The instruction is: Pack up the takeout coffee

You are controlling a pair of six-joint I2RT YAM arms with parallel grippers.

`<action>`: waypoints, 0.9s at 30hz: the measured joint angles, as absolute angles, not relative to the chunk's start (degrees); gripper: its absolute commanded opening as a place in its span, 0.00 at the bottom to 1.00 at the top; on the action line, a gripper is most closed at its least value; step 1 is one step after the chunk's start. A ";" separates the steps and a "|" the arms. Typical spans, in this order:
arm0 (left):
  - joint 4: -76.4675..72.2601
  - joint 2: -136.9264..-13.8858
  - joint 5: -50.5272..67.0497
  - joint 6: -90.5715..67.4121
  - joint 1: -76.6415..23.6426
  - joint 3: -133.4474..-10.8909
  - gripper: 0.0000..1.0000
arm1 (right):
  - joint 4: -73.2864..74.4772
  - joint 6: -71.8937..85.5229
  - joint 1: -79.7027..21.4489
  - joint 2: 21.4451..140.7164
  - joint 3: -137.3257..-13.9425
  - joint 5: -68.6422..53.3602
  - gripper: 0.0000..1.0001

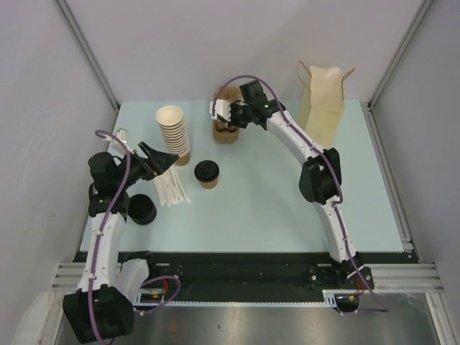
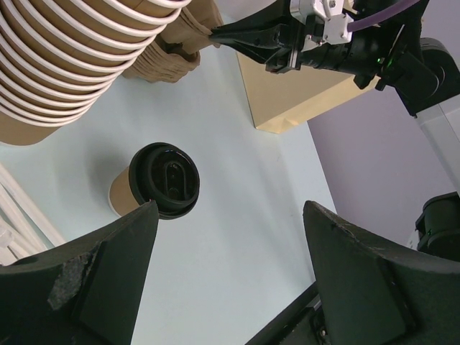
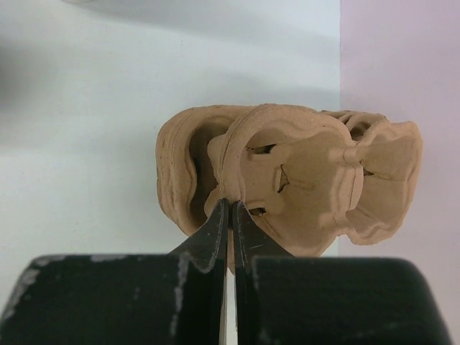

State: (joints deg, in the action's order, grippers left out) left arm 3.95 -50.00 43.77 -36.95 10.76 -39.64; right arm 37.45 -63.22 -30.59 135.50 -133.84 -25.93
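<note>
My right jaws (image 3: pixel 230 208) are pressed together, and as far as I can see they are clamped on the thin near rim of the pulp carrier stack (image 3: pixel 302 180). From the wrist view I count at least two carriers nested there. The rest sit too tight for me to count. The stack stands on the desk (image 1: pixel 273 187) directly under and ahead of these jaws.

My left jaws (image 2: pixel 230 212) stand wide apart with nothing between them. The one takeout coffee (image 2: pixel 164 180) stands upright with its black lid on, just past the tip of one finger. It is off to that side of the gap and not inside it.

Beyond that finger rises one tall stack of lidless cups (image 2: pixel 65 65), leaning across my wrist view. I make out roughly ten rims, though they are packed too closely to be sure.

From above, several white sticks (image 1: pixel 171 188) lie fanned on the desk just below the left jaws. One pile of black lids (image 1: pixel 143 208) sits in front of them, to the left, beside the arm.

One paper bag (image 1: pixel 321 104) stands upright well away from the right jaws, out past that arm's elbow.
</note>
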 measured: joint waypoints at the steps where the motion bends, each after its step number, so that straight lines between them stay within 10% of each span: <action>1: 3.95 -49.98 43.77 -36.91 10.79 -39.64 0.88 | 36.97 -63.05 -30.63 135.50 -133.56 -25.96 0.00; 27: 3.95 -49.98 43.77 -36.32 10.79 -39.64 0.87 | 20.53 -67.77 -34.22 129.86 -115.15 -17.78 0.00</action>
